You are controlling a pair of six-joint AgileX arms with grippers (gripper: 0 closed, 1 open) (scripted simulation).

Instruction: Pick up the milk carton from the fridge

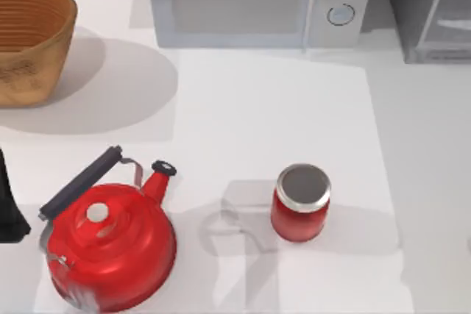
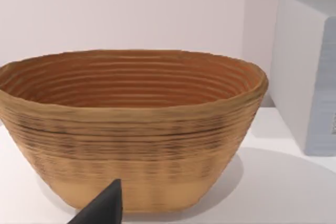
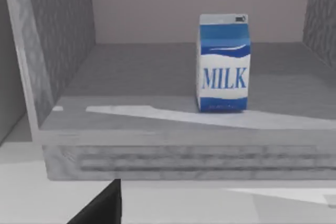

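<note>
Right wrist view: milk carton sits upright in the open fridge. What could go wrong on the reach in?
1. The tall blue-and-white milk carton stands free on the floor of the dark grey fridge; a nudge could tip it.
2. The fridge's raised front sill and side wall frame the opening, so a low or off-line right gripper may strike them.
3. The carton sits back from the sill, so a short reach could grip poorly.

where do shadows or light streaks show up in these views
Top view: the basket throws a broad soft shadow to its right, and the red jar has faint grey shadows around it. Left wrist view: the basket's shadow spreads on the table beside it. Right wrist view: a pale light streak crosses the fridge floor in front of the milk carton.
</note>
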